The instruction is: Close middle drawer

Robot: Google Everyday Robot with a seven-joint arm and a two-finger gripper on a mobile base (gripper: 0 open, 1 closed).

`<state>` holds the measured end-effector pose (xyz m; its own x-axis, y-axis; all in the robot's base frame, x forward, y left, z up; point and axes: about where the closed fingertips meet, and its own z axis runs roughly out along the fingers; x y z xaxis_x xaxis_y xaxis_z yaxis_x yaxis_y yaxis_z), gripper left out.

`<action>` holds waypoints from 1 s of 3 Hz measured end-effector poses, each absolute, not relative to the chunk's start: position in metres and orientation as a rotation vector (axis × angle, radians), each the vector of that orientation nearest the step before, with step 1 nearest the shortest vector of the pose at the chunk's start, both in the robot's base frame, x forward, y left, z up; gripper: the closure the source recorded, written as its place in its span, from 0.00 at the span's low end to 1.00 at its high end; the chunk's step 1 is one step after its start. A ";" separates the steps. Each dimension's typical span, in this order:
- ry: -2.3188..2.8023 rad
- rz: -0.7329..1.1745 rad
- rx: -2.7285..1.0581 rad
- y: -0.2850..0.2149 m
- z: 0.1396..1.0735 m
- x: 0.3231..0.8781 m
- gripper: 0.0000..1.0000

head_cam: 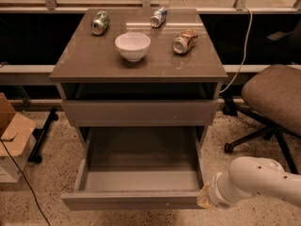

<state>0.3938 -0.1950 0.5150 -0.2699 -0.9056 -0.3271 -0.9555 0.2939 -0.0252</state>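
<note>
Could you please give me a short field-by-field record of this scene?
middle drawer: pulled far out, box empty
hand: by the drawer front's right end, low right of view
cabinet top: white bowl, green can, blue can, brown can, cans on their sides
right of cabinet: office chair
left floor: cardboard box
</note>
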 end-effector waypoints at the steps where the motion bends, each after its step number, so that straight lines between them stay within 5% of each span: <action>1: 2.328 0.338 -1.663 -0.198 0.469 0.391 1.00; 3: 2.371 0.413 -1.594 -0.205 0.428 0.391 1.00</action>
